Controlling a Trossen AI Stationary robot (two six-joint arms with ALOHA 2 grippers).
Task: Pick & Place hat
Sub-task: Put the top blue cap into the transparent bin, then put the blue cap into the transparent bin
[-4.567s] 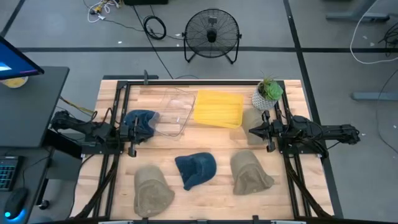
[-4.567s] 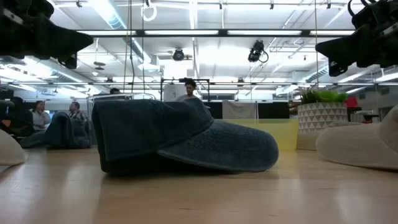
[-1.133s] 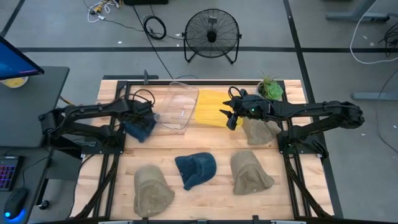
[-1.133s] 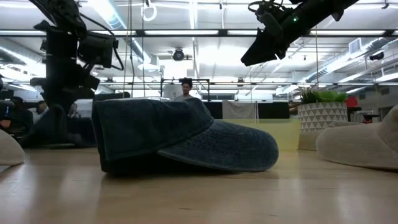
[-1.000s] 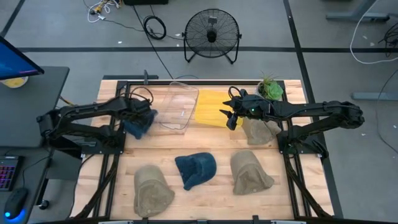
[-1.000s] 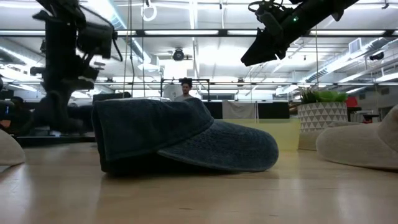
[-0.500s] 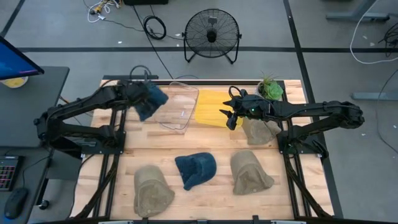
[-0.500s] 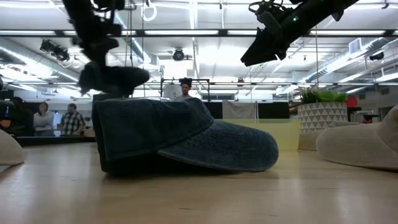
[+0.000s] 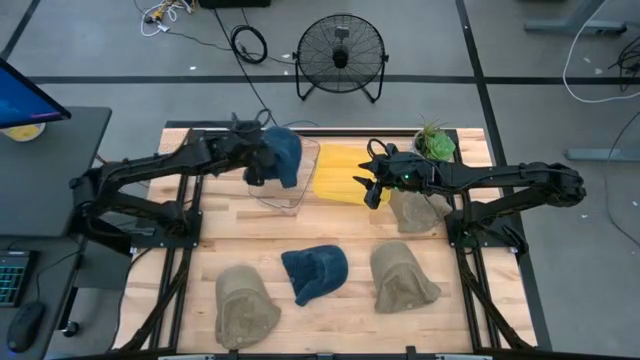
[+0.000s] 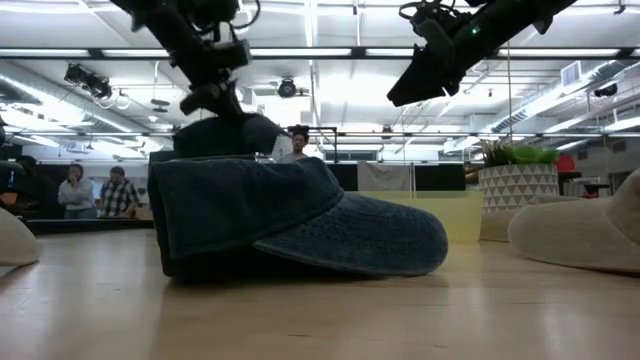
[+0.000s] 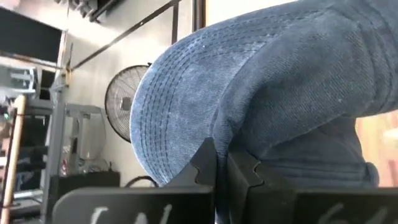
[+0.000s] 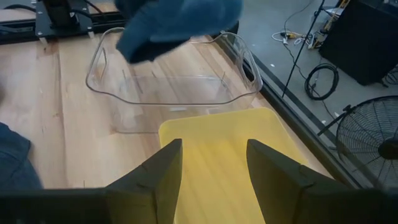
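Observation:
A blue denim hat (image 9: 281,156) hangs in the air over the clear plastic bin (image 9: 292,190) at the far left-centre, with my left gripper (image 9: 260,163) shut on it. In the right wrist view the same hat (image 12: 175,19) shows above the bin (image 12: 174,93). My right gripper (image 9: 369,191) hovers open over the yellow tray (image 9: 350,174) with nothing between its fingers (image 12: 163,165). A second blue hat (image 9: 315,272) rests on the table at the near centre. My left gripper pinches a fold of the hat's denim (image 11: 247,142) between its two shut fingers; which part of the hat this is, I cannot tell. The arm reaches in from the table's left. The hat is lifted clear and droops slack around the fingers, above the clear bin.
Three tan hats lie on the table: near left (image 9: 246,305), near right (image 9: 403,279) and one under the right arm (image 9: 411,208). A potted plant (image 9: 432,148) stands at the far right corner. People sit in the room behind, in the low view.
My left gripper has risen and swung toward the table's far edge and right, carrying the blue hat off the table's left side. The hat now hangs over the clear bin.

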